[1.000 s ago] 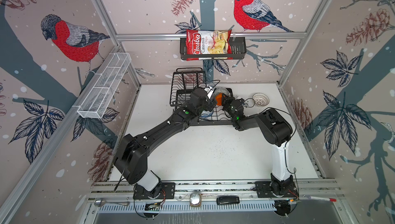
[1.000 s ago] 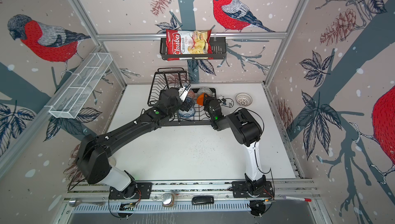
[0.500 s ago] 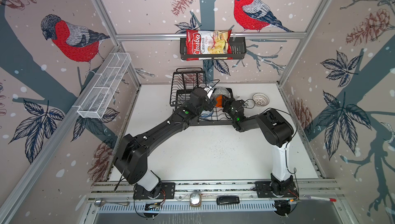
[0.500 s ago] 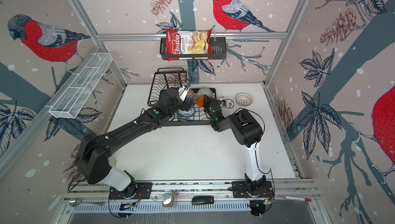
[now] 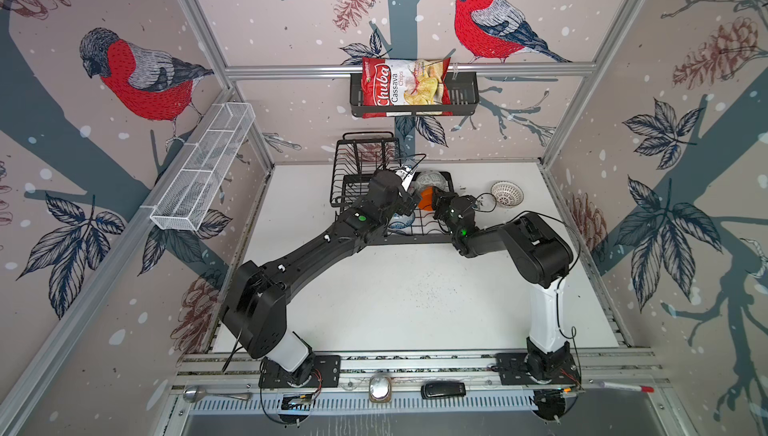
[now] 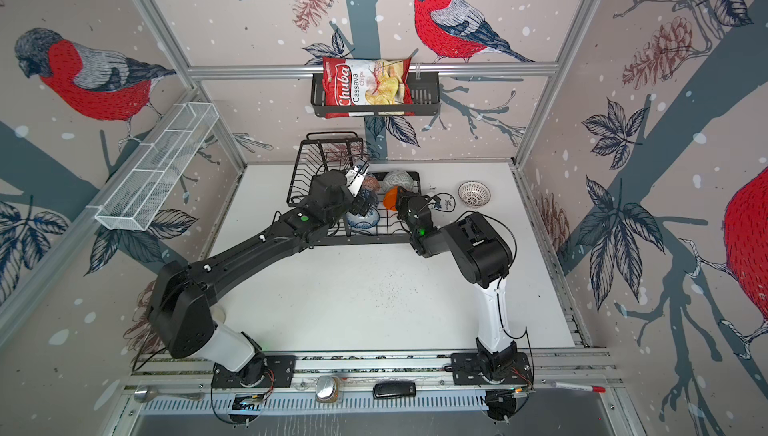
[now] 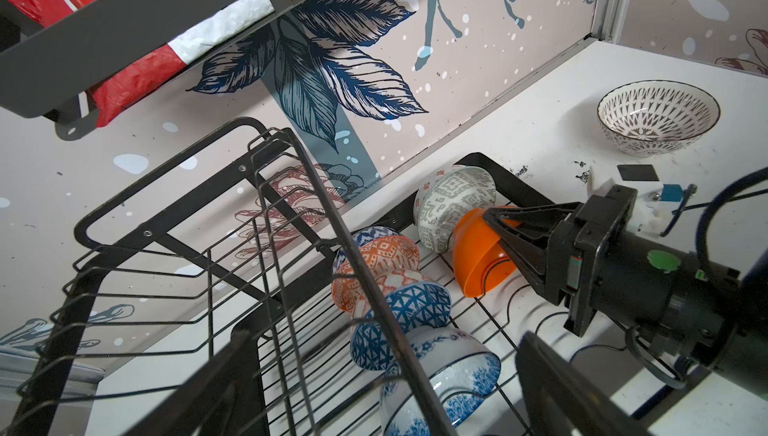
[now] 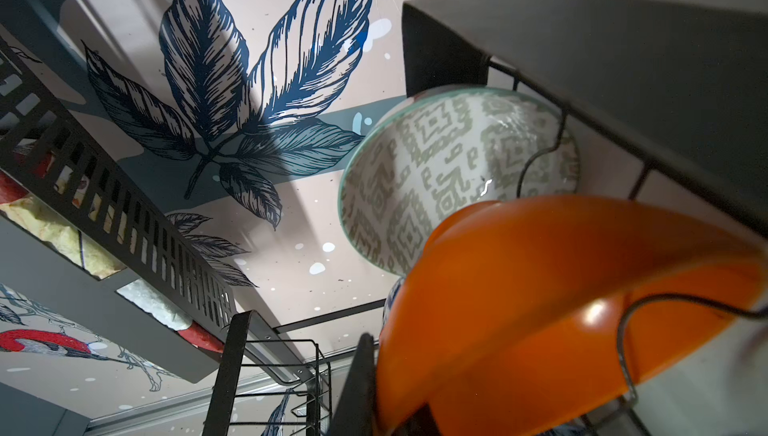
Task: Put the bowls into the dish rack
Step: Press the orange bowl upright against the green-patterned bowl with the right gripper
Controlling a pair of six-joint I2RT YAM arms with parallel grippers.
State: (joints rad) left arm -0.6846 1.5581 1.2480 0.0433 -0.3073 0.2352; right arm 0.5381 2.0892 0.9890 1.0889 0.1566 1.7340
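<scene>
Nothing has visibly moved since one second ago; both arms keep the same places at the rack. The right gripper (image 7: 494, 226) is closed on the rim of the plain orange bowl (image 7: 473, 259). This bowl stands on its edge in the base tray of the dish rack (image 5: 415, 240), against the grey-white bowl (image 7: 453, 201) behind it. The left gripper (image 6: 358, 175) has its jaws wide apart and holds nothing; it hangs above the tray, near the raised upper tier.

Only the left wrist view shows this grip clearly. It also shows three bowls on edge in a row in the tray: the orange-white bowl (image 7: 374, 263), the blue triangle bowl (image 7: 415, 309) and the blue-white floral bowl (image 7: 453, 371). In the top left view the left arm covers most of this row. The right wrist view gives only the orange bowl, very near, and the inside of the grey-white bowl.

The white lattice bowl (image 5: 506, 194) sits upright on the white table (image 5: 415, 296), outside the rack.

The left arm stretches in a long diagonal from its base at the front to the rack. The right arm rises from its base and bends sharply at the elbow, and its forearm reaches low to the rack's side.
</scene>
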